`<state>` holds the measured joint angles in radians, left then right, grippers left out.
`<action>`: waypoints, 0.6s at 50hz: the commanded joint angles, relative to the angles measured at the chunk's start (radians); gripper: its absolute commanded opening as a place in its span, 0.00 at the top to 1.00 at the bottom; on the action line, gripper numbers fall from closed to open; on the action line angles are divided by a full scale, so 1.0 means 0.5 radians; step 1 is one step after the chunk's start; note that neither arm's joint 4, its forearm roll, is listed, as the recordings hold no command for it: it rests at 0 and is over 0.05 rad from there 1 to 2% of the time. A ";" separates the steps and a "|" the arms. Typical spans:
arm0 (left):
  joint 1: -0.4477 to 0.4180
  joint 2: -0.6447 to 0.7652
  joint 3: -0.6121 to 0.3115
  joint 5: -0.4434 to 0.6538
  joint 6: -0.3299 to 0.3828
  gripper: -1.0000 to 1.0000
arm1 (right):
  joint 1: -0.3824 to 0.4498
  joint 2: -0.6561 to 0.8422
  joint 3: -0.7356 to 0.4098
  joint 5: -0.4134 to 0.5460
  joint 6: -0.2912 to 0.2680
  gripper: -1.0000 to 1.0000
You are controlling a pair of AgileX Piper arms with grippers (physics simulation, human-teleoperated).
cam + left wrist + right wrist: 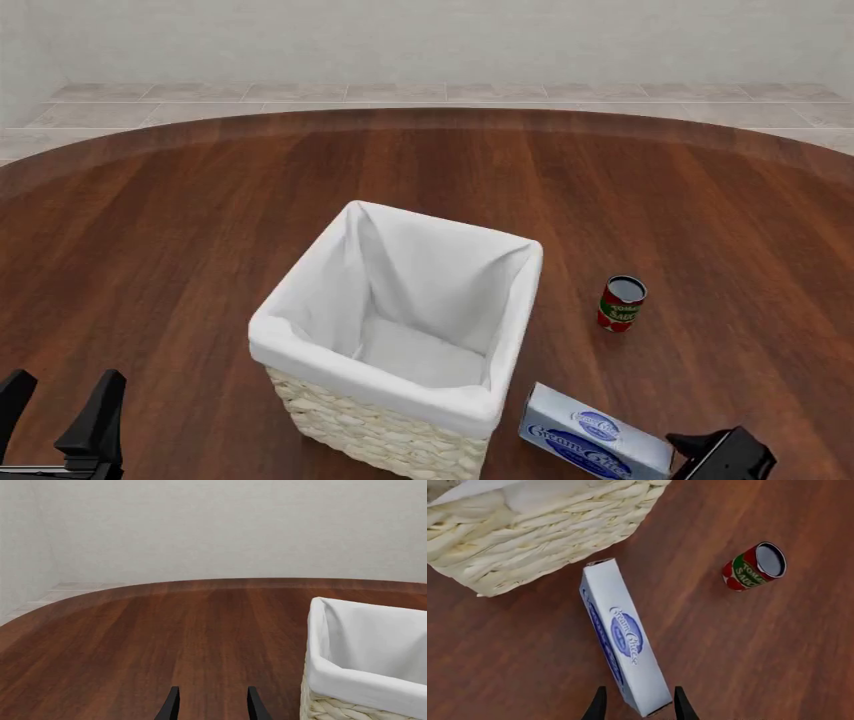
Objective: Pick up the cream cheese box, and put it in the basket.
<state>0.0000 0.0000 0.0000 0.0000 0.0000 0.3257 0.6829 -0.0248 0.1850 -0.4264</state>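
Note:
The cream cheese box (594,437) is a pale blue-white carton with a dark blue oval logo. It lies flat on the table close to the basket's (380,428) near right corner. In the right wrist view the cream cheese box (626,640) stretches lengthwise away from my right gripper (639,690). That gripper is open, and the box's near end sits between its two fingertips. In the front view my right gripper (697,447) is low at the box's right end. The left gripper (64,388) stands open at the near left, holding nothing. The basket's white-lined rim (353,680) is beside it.
A small red can (621,303) stands upright to the right of the basket, beyond the box; the red can (754,566) also shows in the right wrist view. The wicker basket wall (540,525) is close to the box's far end. The round wooden table's far edge (427,112) curves at the back.

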 commanded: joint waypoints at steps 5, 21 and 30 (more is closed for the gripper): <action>0.000 0.000 0.000 0.000 0.000 0.00 | -0.050 0.081 0.044 -0.097 -0.029 0.00; 0.000 0.000 0.000 0.000 0.000 0.00 | -0.079 0.184 0.049 -0.188 -0.051 0.00; 0.000 0.000 0.000 0.000 0.000 0.00 | -0.074 0.274 0.048 -0.268 -0.047 0.00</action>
<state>0.0000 0.0000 0.0000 0.0000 0.0000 0.2906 0.7793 -0.0017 0.0879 -0.4484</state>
